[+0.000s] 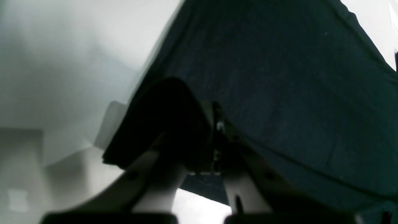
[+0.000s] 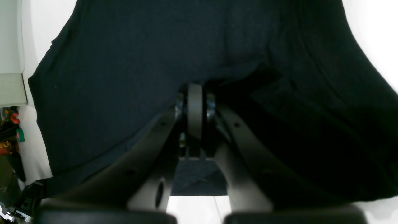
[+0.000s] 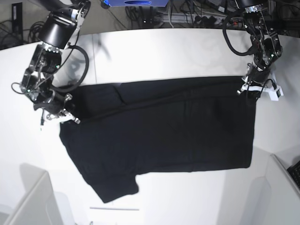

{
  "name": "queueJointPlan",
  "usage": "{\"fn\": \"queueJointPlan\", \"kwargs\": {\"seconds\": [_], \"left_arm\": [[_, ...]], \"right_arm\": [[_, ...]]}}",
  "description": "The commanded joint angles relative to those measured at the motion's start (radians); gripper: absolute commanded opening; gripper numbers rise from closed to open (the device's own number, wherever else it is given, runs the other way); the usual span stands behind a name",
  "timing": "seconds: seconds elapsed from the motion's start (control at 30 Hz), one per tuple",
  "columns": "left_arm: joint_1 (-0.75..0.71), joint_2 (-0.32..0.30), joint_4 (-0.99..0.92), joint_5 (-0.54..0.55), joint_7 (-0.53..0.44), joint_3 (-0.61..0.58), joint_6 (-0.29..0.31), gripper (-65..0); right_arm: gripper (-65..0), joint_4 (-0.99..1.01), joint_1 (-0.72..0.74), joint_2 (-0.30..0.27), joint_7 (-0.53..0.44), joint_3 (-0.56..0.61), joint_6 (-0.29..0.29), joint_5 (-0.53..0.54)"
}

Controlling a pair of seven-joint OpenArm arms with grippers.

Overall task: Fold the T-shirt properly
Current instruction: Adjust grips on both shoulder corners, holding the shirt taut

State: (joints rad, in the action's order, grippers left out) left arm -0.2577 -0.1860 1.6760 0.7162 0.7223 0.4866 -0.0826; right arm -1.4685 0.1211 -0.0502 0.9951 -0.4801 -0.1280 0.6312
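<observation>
Stretching side to side between both hands, the T-shirt (image 3: 164, 131) lies mostly on the table.

T-shirt (image 3: 164, 131) spread on table (image 3: 164, 51) — between both arms.

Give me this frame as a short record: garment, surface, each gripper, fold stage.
garment: black T-shirt, spread wide, print not visible
surface: white table
left gripper: shut on the shirt's upper corner
right gripper: shut on the opposite upper corner
fold stage: top edge partly doubled over, one sleeve sticking out at the lower edge
</observation>
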Motion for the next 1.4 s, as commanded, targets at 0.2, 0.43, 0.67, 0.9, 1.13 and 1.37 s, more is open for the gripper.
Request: {"fn": "queueJointPlan", "kwargs": {"seconds": [0.2,0.43,0.67,0.9,1.13,1.37], "left_arm": [[0.007,-0.014,0.014,0.007,-0.020,0.010,-0.001,-65.0],[0.007,-0.014,0.016,0.007,-0.020,0.010,-0.001,-65.0],[0.007,-0.014,0.016,0.007,-0.020,0.010,-0.001,-65.0],[0.007,-0.014,0.016,0.007,-0.020,0.011,-0.001,-65.0],[0.007,-0.014,0.016,0.007,-0.020,0.011,-0.001,-65.0],[0.028,-0.014,0.014,0.007,-0.020,0.011,-0.001,-42.8]], "right_arm": [[-65.0,-0.014,0.039,-0.012,-0.015,0.002,-0.002,0.020],[-65.0,-0.014,0.042,-0.020,-0.017,0.080,-0.002,0.020],[-65.0,-0.014,0.044,-0.026,-0.017,0.080,-0.002,0.020],[-65.0,-0.014,0.044,-0.026,-0.017,0.079,-0.002,0.019],[-65.0,-0.022,0.042,-0.018,-0.017,0.077,0.000,-0.119],[-42.3,-0.024,0.041,-0.020,-0.051,0.077,0.000,-0.124]]}}
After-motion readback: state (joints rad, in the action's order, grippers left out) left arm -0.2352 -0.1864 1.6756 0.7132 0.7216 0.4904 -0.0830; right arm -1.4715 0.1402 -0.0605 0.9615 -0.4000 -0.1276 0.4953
